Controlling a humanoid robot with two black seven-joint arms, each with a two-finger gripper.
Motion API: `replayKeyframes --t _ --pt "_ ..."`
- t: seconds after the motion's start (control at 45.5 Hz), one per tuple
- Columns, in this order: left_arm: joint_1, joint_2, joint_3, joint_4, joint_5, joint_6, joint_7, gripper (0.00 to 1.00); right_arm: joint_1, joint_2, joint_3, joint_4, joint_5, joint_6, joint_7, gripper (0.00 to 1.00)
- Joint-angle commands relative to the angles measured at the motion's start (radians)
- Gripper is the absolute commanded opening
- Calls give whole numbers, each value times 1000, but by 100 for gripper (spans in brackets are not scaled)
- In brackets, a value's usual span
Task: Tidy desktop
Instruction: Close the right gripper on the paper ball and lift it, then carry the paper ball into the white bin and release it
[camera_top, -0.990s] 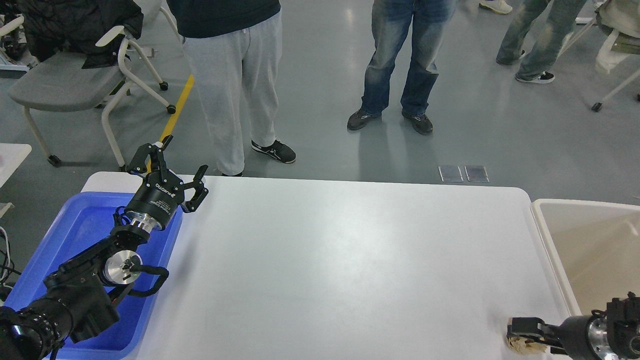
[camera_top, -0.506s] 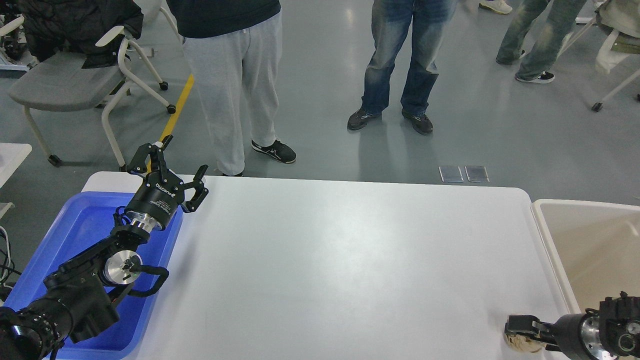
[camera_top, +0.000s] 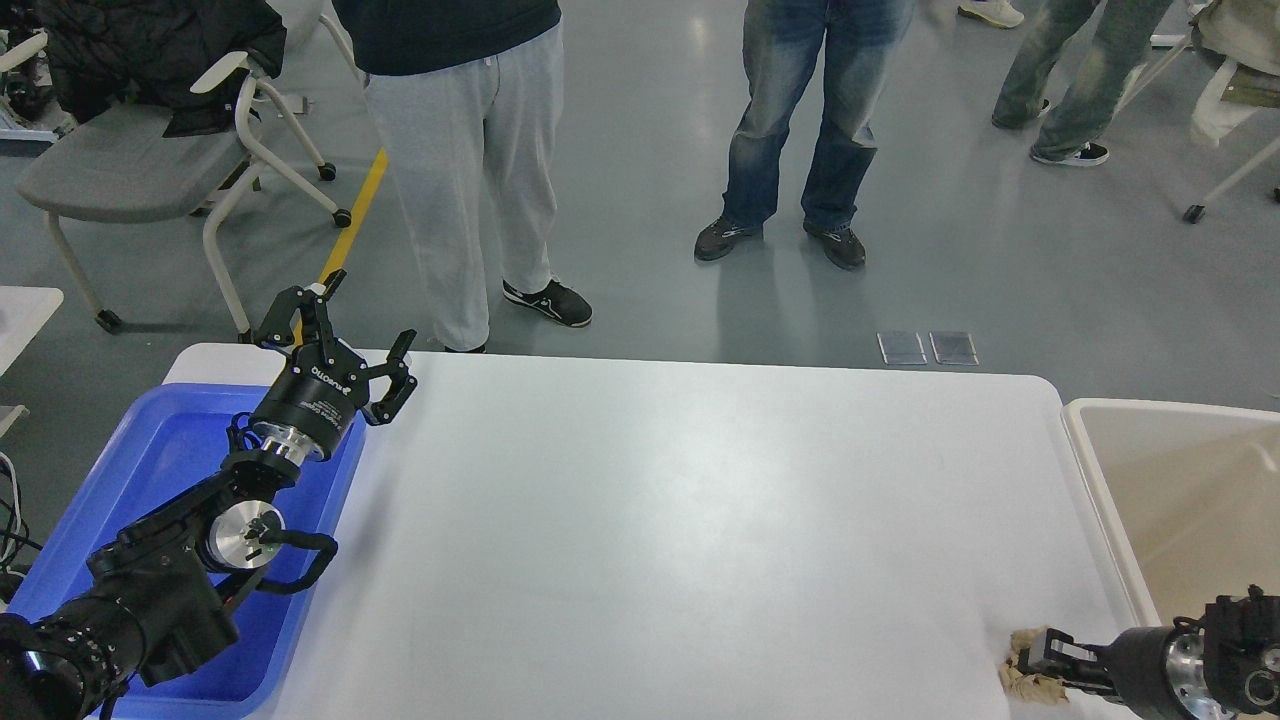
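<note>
The white desktop (camera_top: 680, 520) fills the middle of the head view. A small crumpled beige paper wad (camera_top: 1022, 676) lies at its near right corner. My right gripper (camera_top: 1045, 658) comes in low from the right edge, and its dark fingers are closed around the wad just above the tabletop. My left gripper (camera_top: 360, 315) is open and empty, raised over the far left corner of the desktop beside the blue tray (camera_top: 150, 460).
The blue tray sits along the desktop's left edge under my left arm. A beige bin (camera_top: 1078, 425) stands just off the right edge. People stand beyond the far edge, and a grey chair (camera_top: 130, 160) stands at far left.
My right gripper has drawn back a little to the right and closed in on the paper wad, which now shows at its tip. My left arm has not moved.
</note>
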Motion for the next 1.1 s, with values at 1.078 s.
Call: replayKeyframes --t 1.078 --pt "0 0 0 0 1 -2 0 100 378 -707 162 295 321 423 86 0"
